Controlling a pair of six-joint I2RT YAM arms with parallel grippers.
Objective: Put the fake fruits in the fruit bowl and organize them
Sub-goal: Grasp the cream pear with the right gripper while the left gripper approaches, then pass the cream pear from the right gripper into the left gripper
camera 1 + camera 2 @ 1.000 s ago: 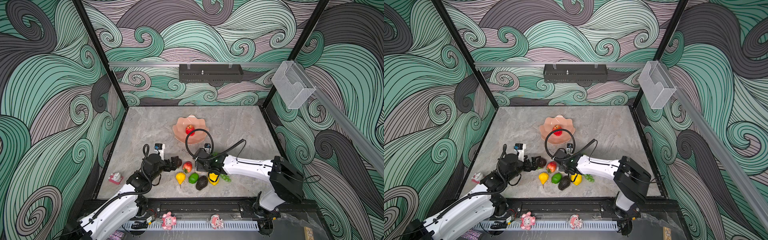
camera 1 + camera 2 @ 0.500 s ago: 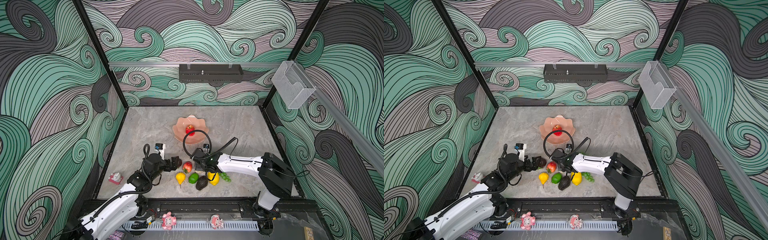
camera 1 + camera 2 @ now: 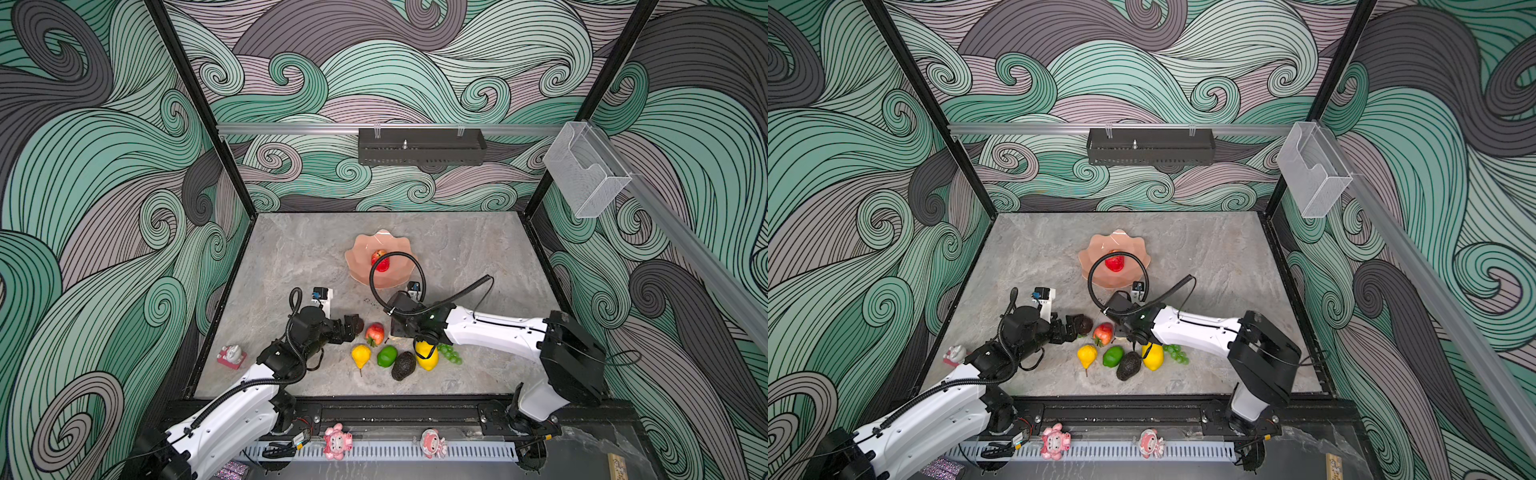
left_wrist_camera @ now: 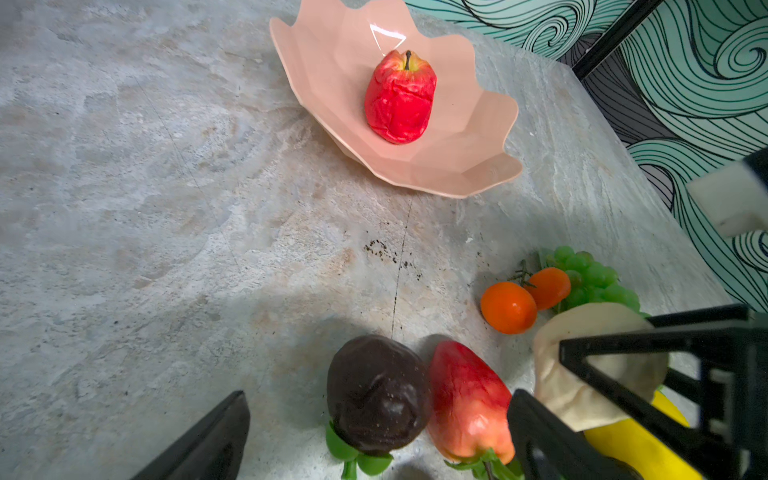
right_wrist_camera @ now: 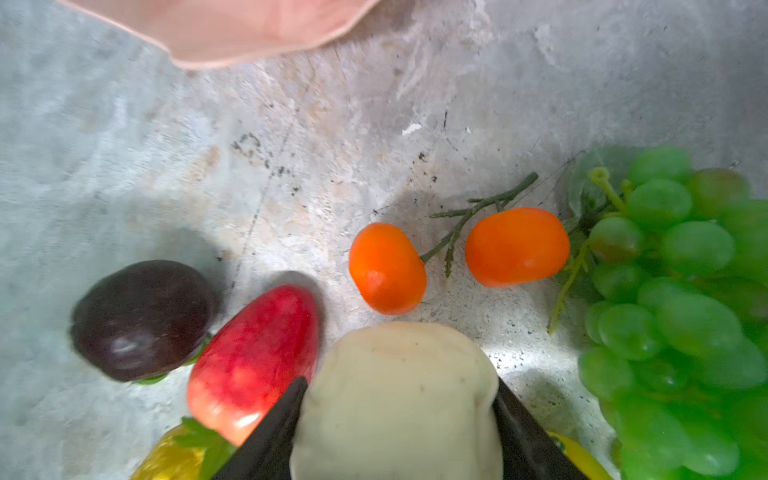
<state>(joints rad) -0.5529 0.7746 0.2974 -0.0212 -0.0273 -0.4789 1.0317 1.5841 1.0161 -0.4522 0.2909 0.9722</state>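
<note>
One in bowl: wrinkled red plastic apple (image 4: 401, 99) lies in your scalloped peach-pink dish (image 4: 457, 166).
Left fingers (image 4: 216, 436): spread wide, a dark brown plum-shaped fruit (image 4: 376, 395) between them on the grey stone bench (image 4: 166, 208).
Right fingers (image 5: 274, 436): pinching a pale cream rounded fruit (image 5: 399, 399).

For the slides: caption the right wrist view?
Right gripper straddles a cream fruit, with oranges and grapes close by.
</note>
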